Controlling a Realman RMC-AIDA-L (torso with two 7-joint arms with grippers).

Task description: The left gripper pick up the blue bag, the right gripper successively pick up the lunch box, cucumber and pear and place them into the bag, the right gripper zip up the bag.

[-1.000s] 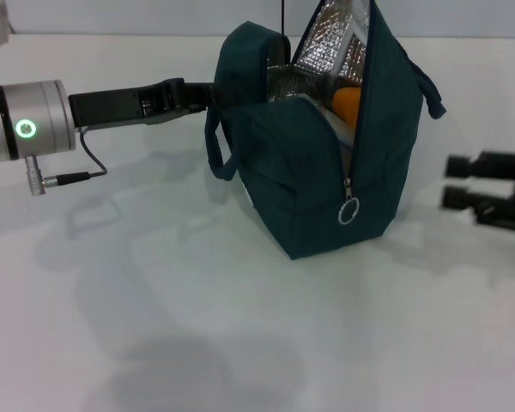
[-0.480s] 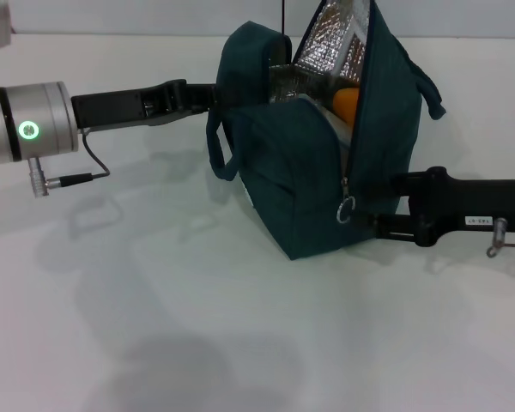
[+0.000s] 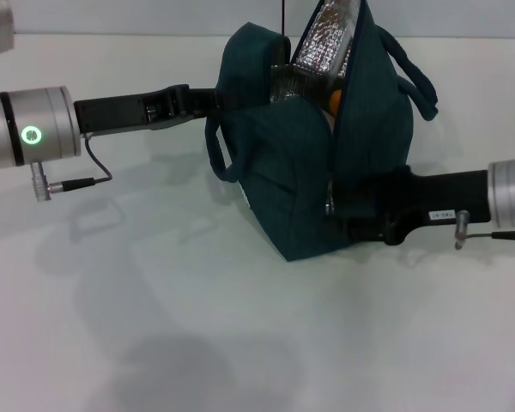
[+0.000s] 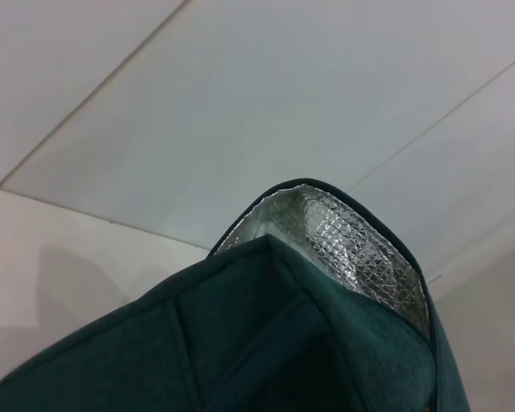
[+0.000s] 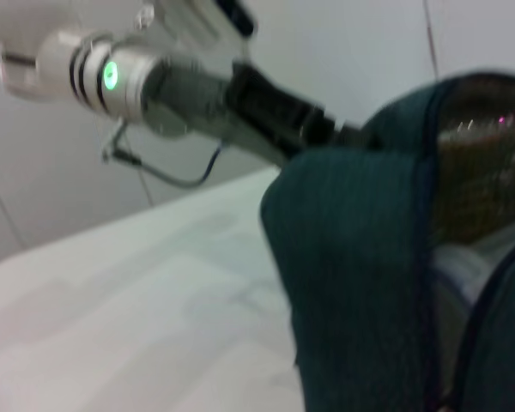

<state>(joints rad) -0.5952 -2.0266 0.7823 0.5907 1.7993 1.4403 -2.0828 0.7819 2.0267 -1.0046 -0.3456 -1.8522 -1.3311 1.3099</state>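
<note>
The blue bag [image 3: 283, 172] stands tilted on the white table, its top open and its silver lining showing. It also fills part of the left wrist view [image 4: 240, 343] and the right wrist view [image 5: 352, 257]. My left gripper [image 3: 227, 94] is shut on the bag's rear top edge and also shows in the right wrist view [image 5: 326, 133]. My right gripper [image 3: 342, 210] is open and pressed against the bag's front edge, its jaws either side of the ring zip pull [image 3: 330, 204]. The orange pear [image 3: 333, 101] peeks out of the opening. The lunch box and cucumber are hidden.
The white table [image 3: 197, 326] spreads in front of and to the left of the bag. The bag's fabric handles hang at its left side [image 3: 216, 154] and upper right [image 3: 416, 86]. A cable hangs under my left wrist [image 3: 73, 182].
My right gripper has come in from the right to the zip pull and pushed the bag's front edge to the left. The left gripper has kept its hold.
</note>
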